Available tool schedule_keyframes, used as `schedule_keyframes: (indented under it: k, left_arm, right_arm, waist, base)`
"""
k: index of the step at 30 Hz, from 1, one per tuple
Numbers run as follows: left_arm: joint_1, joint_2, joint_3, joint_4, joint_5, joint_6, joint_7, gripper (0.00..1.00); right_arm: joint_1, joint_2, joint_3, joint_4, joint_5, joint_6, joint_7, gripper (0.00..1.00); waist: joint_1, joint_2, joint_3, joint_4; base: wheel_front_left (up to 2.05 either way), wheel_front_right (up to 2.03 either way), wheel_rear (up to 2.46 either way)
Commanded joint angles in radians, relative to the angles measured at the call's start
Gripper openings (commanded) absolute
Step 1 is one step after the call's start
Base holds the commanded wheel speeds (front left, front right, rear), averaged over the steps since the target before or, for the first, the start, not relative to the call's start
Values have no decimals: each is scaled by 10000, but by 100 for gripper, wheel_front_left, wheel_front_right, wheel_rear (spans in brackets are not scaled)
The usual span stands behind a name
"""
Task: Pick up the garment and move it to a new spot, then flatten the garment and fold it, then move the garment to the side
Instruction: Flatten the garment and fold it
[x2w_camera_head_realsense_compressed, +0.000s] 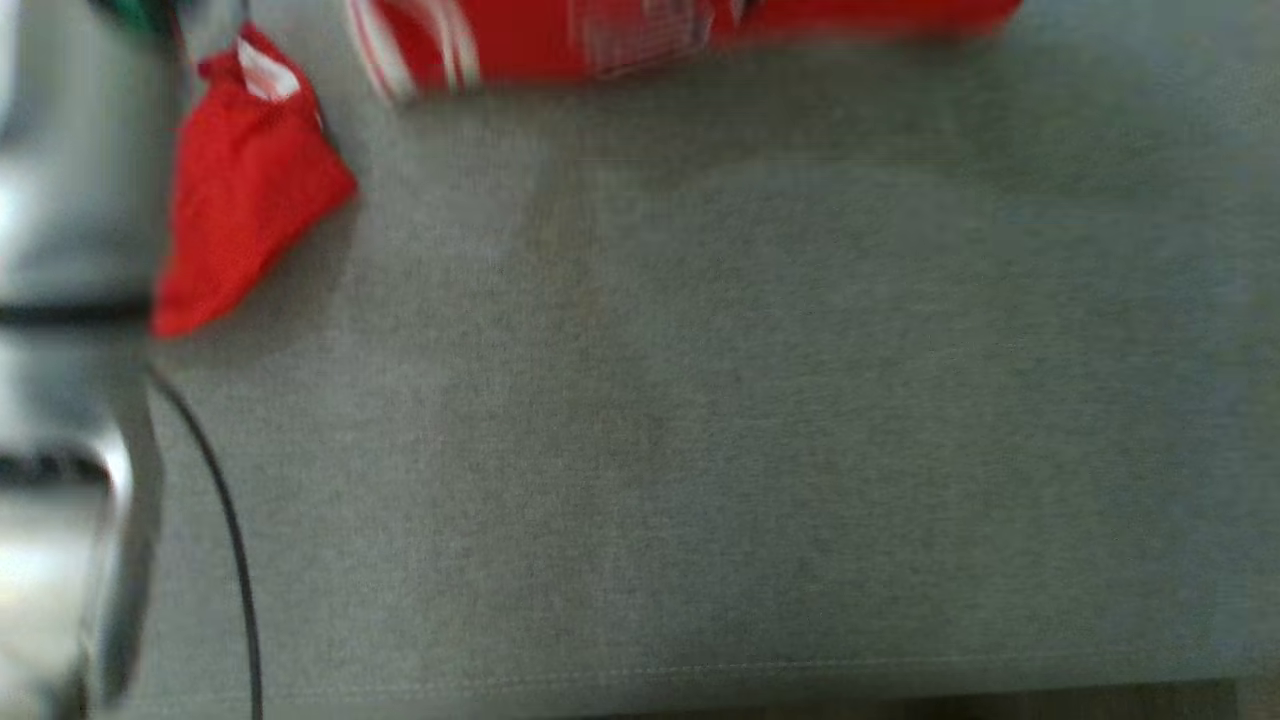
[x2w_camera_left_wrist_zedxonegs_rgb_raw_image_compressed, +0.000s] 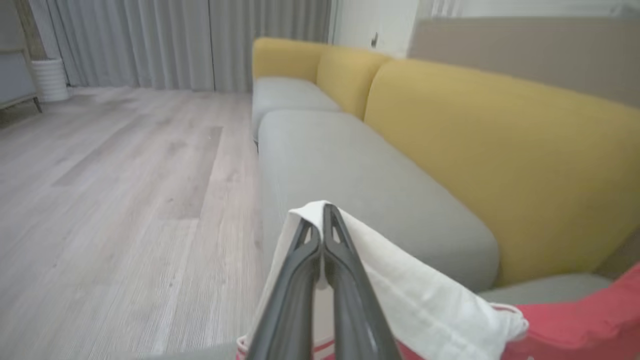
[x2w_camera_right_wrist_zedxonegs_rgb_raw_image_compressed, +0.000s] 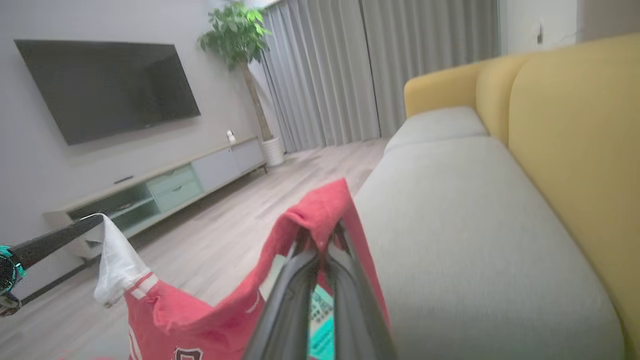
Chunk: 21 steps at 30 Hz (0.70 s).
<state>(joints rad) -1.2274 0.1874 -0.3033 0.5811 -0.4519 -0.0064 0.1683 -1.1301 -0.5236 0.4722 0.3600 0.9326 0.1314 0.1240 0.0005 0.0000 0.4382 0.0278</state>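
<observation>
Left hand (x2w_camera_left_wrist_zedxonegs_rgb_raw_image_compressed: 324, 214) pinching garment (x2w_camera_left_wrist_zedxonegs_rgb_raw_image_compressed: 410, 290) by white trim, right hand (x2w_camera_right_wrist_zedxonegs_rgb_raw_image_compressed: 321, 237) pinching red cloth, television (x2w_camera_right_wrist_zedxonegs_rgb_raw_image_compressed: 107, 87) in its view

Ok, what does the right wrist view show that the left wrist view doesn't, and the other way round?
Right wrist view's own: the wall TV, the plant's leaves, and the right gripper shut on the garment, on its red fabric. Left wrist view's own: the top edge of the beige panel behind the sofa back. Shared: the grey-seated yellow sofa, grey curtains, low cabinet, wood floor, the garment, and the left gripper shut on its white part.
</observation>
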Motion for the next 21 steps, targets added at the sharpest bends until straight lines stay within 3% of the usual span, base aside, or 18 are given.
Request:
schedule_keyframes:
  k: [1,2,9,13,17,21]
  left_arm:
    - [-1187,256,441,14,3,-3,-322,0]
    - [-1187,256,441,14,3,-3,-322,0]
    - [-4765,-193,1215,1836,-441,-40,-1733,0]
    - [-5849,-228,1199,2826,-455,-261,-2024,0]
    - [-6249,-322,1019,3837,-519,-706,-2217,0]
    - [-5449,-394,688,4721,-610,-1047,-2053,0]
  right_arm:
    - [-895,-136,33,6,10,-7,-229,0]
    - [-895,-136,33,6,10,-7,-229,0]
    - [-4973,206,94,1730,230,-7,-1393,0]
    - [-6150,294,563,2453,373,-7,-1660,0]
    - [-6293,-71,1466,2904,724,-7,-1724,0]
    - [-4937,-398,2394,3035,1492,-7,-1371,0]
  waist:
    - [-5,0,826,257]
    - [-5,0,826,257]
    - [-5,0,1378,265]
    - [-5,0,1335,270]
    - [-5,0,1224,365]
    - [-5,0,812,442]
  base:
    - [0,0,0]
    - [0,0,0]
    - [0,0,0]
    - [0,0,0]
    - [0,0,0]
    - [0,0,0]
